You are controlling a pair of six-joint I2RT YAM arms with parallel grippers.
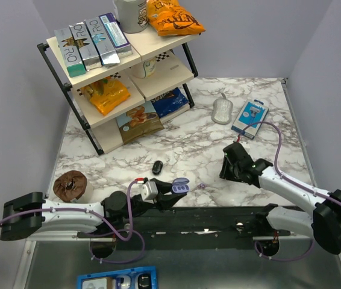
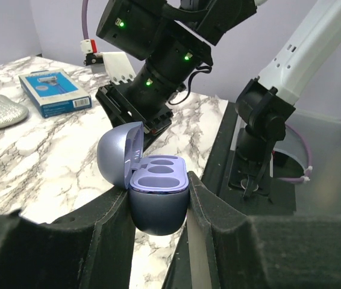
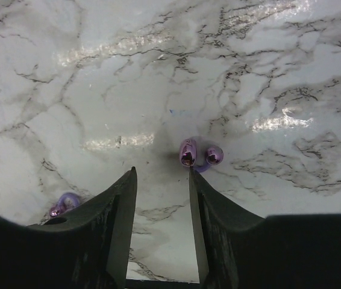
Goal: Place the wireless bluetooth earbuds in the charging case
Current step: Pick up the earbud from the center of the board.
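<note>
Left gripper (image 2: 158,191) pinches open, empty case (image 2: 157,218). Right gripper (image 3: 162,174) spread, holding nothing, over table (image 3: 267,72). Bud (image 3: 190,153) mid-frame, just past fingertip; second bud (image 3: 65,205) lower left of frame. Step: picking first bud. Next: centre jaws on bud, descend, close gently.

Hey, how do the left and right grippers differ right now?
The left gripper is shut on the open purple charging case; the right gripper is open and empty. The left points sideways; the right points down at the marble table, by a purple earbud. Both are black.
</note>
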